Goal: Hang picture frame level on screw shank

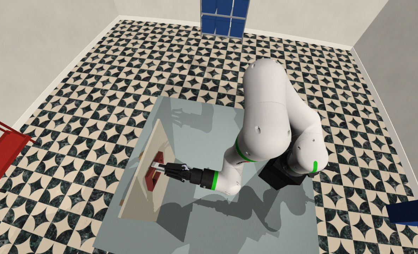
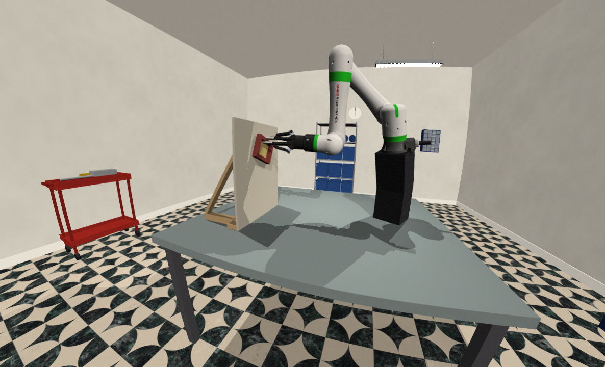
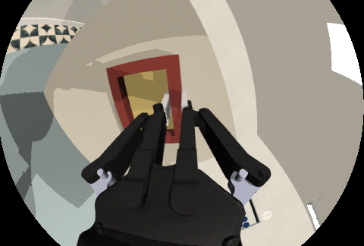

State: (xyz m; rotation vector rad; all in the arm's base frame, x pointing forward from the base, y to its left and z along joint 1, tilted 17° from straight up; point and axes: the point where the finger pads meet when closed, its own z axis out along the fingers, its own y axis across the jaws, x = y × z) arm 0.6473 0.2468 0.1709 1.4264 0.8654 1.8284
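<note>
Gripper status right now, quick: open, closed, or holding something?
Gripper: closed on the top bar of the red picture frame, up against the beige board.

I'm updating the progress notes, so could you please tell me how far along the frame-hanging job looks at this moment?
Done: the arm has reached the red picture frame, which sits tilted against the upright board. In hand: the gripper is shut on the frame's top bar. Left: levelling the frame, seating it on the screw's shank and letting go; the screw is hidden, so seating can't be judged.
</note>
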